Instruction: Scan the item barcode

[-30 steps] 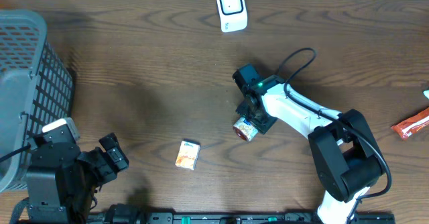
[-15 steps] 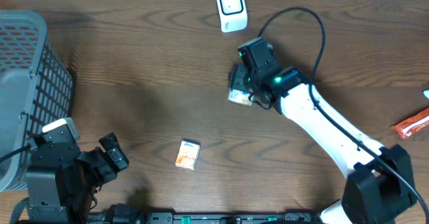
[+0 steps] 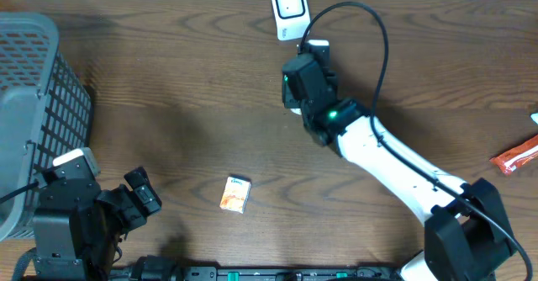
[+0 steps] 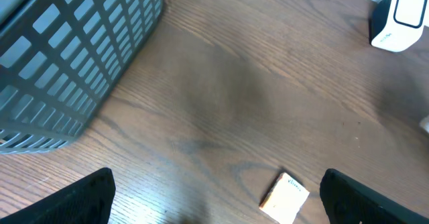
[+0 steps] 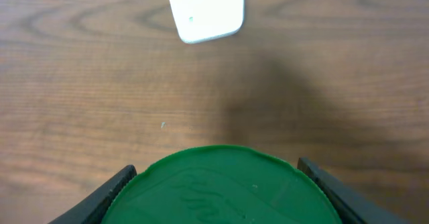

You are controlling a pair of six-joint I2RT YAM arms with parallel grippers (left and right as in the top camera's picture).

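A grey mesh basket (image 3: 34, 104) is sitting at the left edge of a wooden table (image 3: 185, 87). At lower left, the left gripper (image 3: 141, 192) is hovering with its fingers spread wide, gripping nothing. A small orange-and-white box (image 3: 236, 193) is lying at lower centre. Right of centre, the right gripper (image 5: 219, 192) is pinching a green-lidded can (image 5: 221, 174) between its fingers, facing a white scanner (image 3: 290, 10) standing at top centre, near but apart. A red packet (image 3: 514, 156) is lying at the far right edge.
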